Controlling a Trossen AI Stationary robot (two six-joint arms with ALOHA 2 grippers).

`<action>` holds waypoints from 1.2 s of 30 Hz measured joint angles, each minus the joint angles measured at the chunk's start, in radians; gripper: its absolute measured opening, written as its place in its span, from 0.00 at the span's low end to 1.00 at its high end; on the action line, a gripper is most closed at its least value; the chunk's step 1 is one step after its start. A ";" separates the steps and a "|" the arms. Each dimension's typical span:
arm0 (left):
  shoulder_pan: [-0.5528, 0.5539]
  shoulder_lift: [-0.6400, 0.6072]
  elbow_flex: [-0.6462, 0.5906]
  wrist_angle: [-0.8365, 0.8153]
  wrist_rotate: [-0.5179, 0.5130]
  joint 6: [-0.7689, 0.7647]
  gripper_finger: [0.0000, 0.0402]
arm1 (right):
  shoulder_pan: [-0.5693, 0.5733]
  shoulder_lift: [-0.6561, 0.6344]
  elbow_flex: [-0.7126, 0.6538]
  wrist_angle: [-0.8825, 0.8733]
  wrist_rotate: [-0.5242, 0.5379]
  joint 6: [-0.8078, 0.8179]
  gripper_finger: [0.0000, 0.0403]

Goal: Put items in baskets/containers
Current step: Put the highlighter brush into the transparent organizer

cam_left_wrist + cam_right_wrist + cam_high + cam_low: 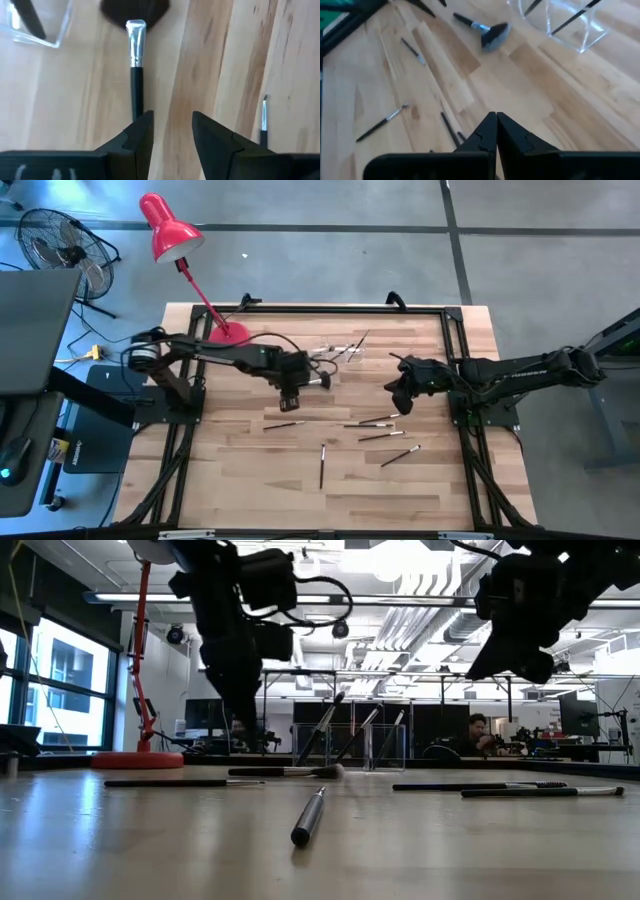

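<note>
My left gripper [290, 400] [172, 131] is open and points down over the table's middle. The fan brush [135, 60] [485, 32] lies flat below it. Its handle runs under one finger, not through the gap; in the low view the fingers [240, 725] stand above it. The clear holder [340, 351] [362, 745] [567, 22] stands farther back with a few brushes leaning in it. My right gripper [400, 395] [496, 125] is shut and hovers over the table's right half. Several thin brushes [380, 420] [322, 465] [308, 818] lie loose on the wood.
The red desk lamp's round base [229, 333] [137, 759] stands at the far left of the table, behind my left arm. A thin brush [263, 117] lies close beside my left gripper. A black frame [455, 360] edges the table. A person [482, 735] sits in the room beyond.
</note>
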 joint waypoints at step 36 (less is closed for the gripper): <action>0.103 0.112 -0.015 0.173 0.072 0.134 0.33 | 0.000 0.001 0.000 0.051 0.096 0.026 0.01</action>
